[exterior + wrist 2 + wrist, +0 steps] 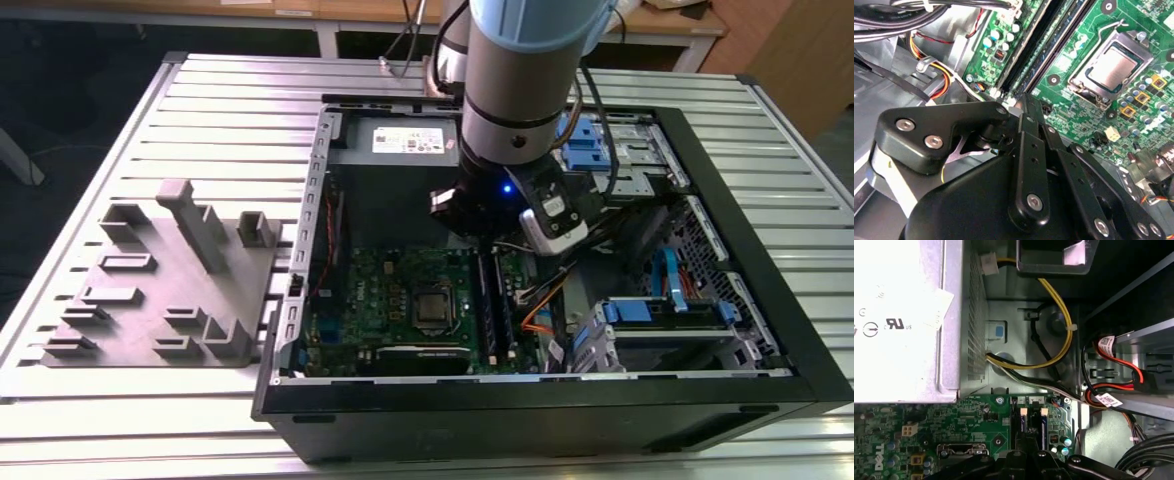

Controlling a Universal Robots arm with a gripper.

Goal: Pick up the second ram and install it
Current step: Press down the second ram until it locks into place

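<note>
The end effector (1021,107) hangs low over the memory slots (1046,37) inside the computer case (747,190). I cannot tell if it grips anything. The second ram may sit there; it looks thin, stiff, breakable, best held by its edges.

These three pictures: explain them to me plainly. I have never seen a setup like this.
A robot arm reaches down into an open computer case lying on a slatted metal table. The exterior view looks on from outside; both wrist views come from cameras riding on the arm. Its black gripper sits low over the long black memory sockets on the green motherboard, beside the processor socket. The first wrist view shows the grey power supply and coloured cables. A grey holder block stands on the table at the exterior view's left. Whether the gripper holds a memory stick cannot be told.
</note>
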